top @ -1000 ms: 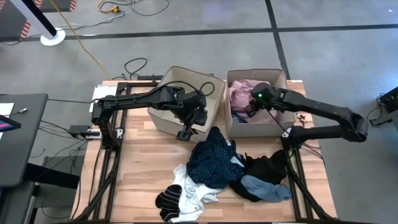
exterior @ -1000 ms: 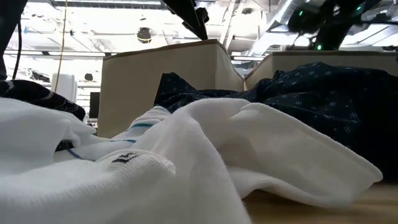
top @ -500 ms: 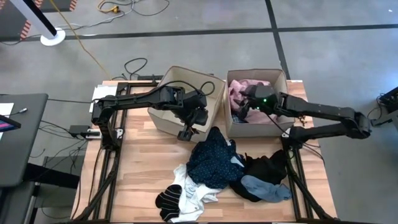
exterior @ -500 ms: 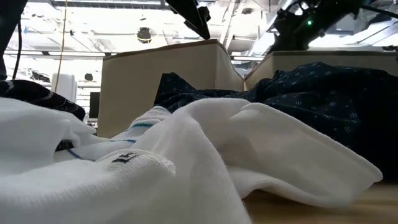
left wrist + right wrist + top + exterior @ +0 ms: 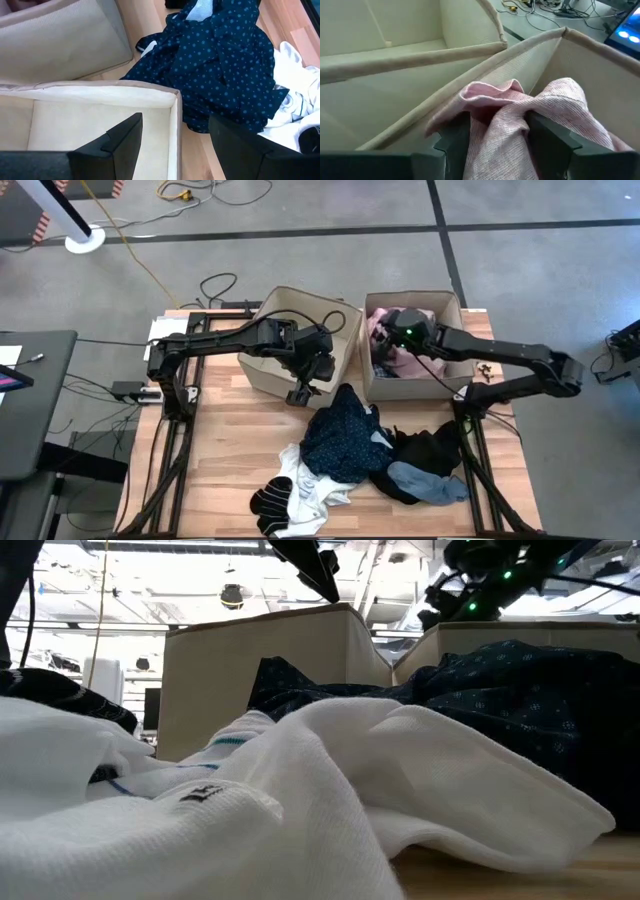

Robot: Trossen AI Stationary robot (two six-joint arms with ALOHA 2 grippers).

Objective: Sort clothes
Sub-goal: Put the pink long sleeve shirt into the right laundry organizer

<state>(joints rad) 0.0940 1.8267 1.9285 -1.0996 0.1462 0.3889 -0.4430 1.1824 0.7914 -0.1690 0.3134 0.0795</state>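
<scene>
My right gripper point(image 5: 495, 132) is inside the right bin point(image 5: 450, 305), fingers point(image 5: 452, 140) either side of the pink top point(image 5: 540, 120). The cloth sits between them, touching. Can't tell if I'm clamping it or just straddling it.

My left gripper point(image 5: 172, 135) is spread, nothing between the fingers, hanging over the near corner of the left bin point(image 5: 275, 305). That bin shows bare beige inside from the left wrist view.

Rest of the clothes are on the table point(image 5: 220, 440), in front of the bins:
- dark blue dotted shirt point(image 5: 345, 435) in the middle, its top edge touching the bins' front
- black piece point(image 5: 430, 450) to its right
- light blue piece point(image 5: 430, 483) just below the black
- white garment point(image 5: 310, 485) at the front
- striped socks point(image 5: 270, 500) beside it at the front edge
</scene>
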